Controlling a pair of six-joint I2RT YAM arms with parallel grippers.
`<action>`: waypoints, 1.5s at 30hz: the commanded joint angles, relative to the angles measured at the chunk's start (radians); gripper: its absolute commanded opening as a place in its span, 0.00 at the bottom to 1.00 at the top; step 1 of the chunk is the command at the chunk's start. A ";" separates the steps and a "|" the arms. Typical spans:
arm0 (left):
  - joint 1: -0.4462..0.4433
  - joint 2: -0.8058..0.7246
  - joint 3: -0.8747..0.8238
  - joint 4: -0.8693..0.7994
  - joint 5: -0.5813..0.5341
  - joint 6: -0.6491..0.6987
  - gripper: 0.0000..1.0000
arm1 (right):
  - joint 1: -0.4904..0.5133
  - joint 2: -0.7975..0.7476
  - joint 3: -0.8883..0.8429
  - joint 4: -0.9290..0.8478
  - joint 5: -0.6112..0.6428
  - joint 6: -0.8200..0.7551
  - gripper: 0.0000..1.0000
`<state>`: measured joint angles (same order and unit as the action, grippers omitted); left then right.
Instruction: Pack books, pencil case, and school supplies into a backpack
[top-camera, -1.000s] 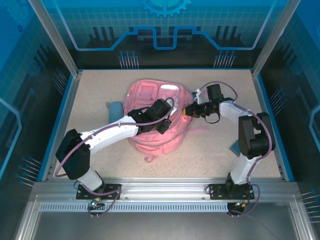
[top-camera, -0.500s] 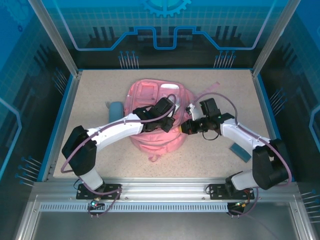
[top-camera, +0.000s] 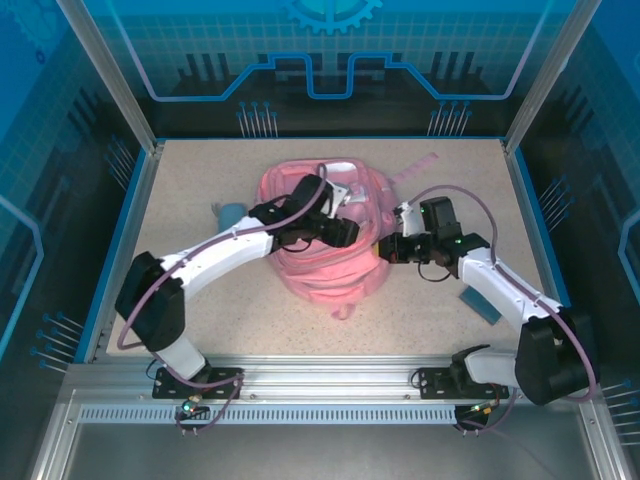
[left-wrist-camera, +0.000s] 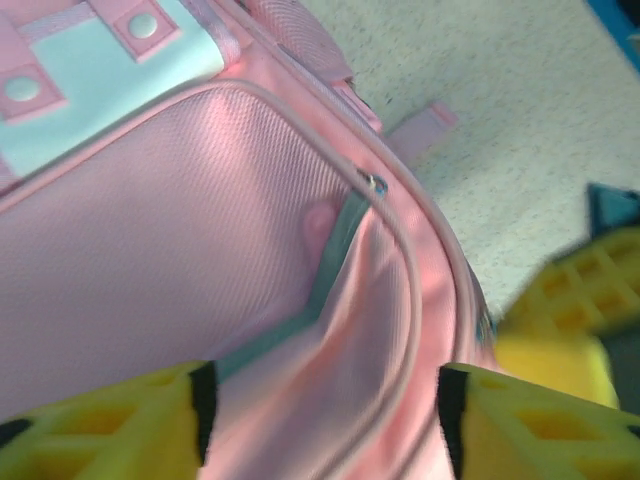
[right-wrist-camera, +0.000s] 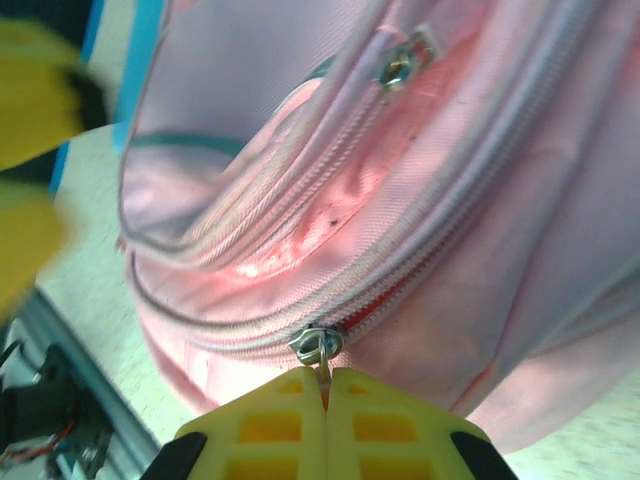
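Sagging pink backpack (top-camera: 322, 275) with pale patch (left-wrist-camera: 100, 70), right claw (right-wrist-camera: 325, 378) seemingly pinching zipper pull (right-wrist-camera: 318, 346), left claw (left-wrist-camera: 325, 392) wide.

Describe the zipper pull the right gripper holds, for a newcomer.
Find the pink backpack mid-table, then the long zipper on its side facing the right arm. The zipper pull there is pinched in the shut right gripper; the other metal slider, higher up, hangs free.

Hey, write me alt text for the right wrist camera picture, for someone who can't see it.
The right gripper, its yellow fingers shut, pinches a metal zipper pull on the pink backpack, seen close up. A second zipper slider sits higher on the bag, and speckled table shows at lower left.
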<state>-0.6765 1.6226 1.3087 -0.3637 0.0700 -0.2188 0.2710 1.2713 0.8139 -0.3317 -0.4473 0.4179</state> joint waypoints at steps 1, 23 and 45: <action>0.020 -0.063 -0.015 -0.053 0.088 0.093 0.67 | -0.051 0.024 0.059 -0.025 0.051 -0.035 0.00; 0.016 0.179 0.127 -0.175 -0.025 0.378 0.51 | -0.084 0.112 0.192 -0.068 0.046 -0.079 0.00; -0.004 0.171 0.077 0.149 0.023 0.155 0.03 | 0.372 0.097 -0.020 0.136 0.194 0.073 0.00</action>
<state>-0.6827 1.8183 1.3891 -0.3920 0.0681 0.0013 0.5777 1.3327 0.8162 -0.3058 -0.1619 0.4046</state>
